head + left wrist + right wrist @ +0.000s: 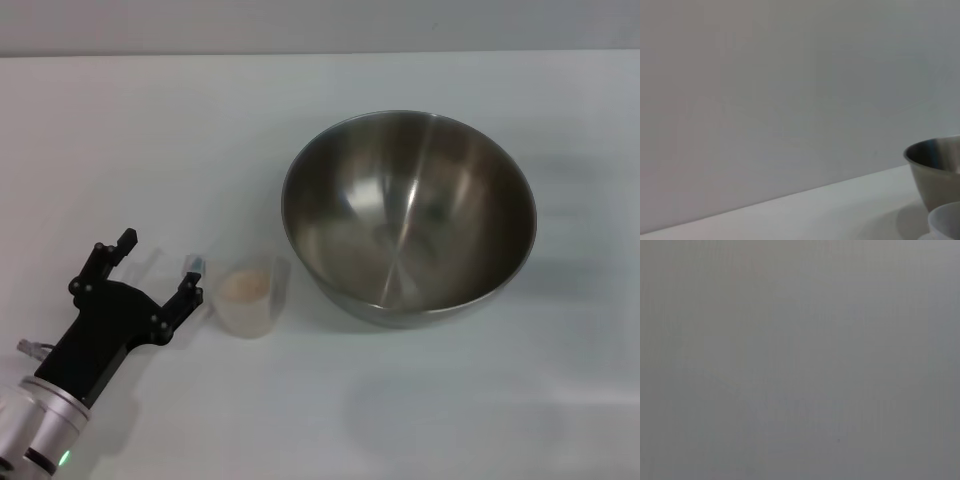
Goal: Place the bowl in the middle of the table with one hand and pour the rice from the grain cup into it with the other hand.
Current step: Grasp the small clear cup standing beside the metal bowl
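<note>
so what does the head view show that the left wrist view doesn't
Only the head view shows the left gripper, fingers open beside the grain cup, the rice inside the cup, and the bowl's empty interior. The left wrist view shows more of the blank wall behind the table. Both share the bowl, a bit of the cup, and the white table.

The white table (150, 130) carries two things. The steel bowl (408, 215) stands on it right of the middle. The grain cup (250, 297) with rice (246, 286) stands upright just beside the bowl, on its left.
</note>
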`<state>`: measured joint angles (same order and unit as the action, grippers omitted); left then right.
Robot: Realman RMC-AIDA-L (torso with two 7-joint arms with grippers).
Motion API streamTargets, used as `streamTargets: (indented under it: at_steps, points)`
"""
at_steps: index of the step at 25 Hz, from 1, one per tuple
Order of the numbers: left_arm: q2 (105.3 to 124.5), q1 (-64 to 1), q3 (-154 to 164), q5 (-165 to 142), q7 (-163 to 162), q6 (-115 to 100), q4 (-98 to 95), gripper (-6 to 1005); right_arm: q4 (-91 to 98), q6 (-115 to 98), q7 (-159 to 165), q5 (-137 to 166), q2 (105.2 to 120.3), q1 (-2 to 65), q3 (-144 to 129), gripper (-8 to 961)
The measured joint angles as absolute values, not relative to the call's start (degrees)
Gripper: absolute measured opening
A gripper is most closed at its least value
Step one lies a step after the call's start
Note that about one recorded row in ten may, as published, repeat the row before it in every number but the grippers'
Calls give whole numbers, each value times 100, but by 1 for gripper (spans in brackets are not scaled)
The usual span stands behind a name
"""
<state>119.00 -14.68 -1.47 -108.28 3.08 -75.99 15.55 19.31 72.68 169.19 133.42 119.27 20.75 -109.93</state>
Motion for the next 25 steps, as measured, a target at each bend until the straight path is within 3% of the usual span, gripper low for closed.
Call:
streamTargets:
  at_steps: [18, 21, 25]
  points:
    - [11900, -1569, -311, -10851, 285, -7532, 1611, 740, 1976, 7270, 16919, 13340, 11931, 2057, -11003, 404]
    - [11900, -1572, -350, -10834, 284, -7519, 1636, 515, 1978, 7282, 16919, 13340, 11933, 2052, -11003, 404]
    - [11900, -1579, -394, -10844, 260, -7514, 1636, 429, 1978, 7286, 16919, 13340, 11935, 2042, -11003, 404]
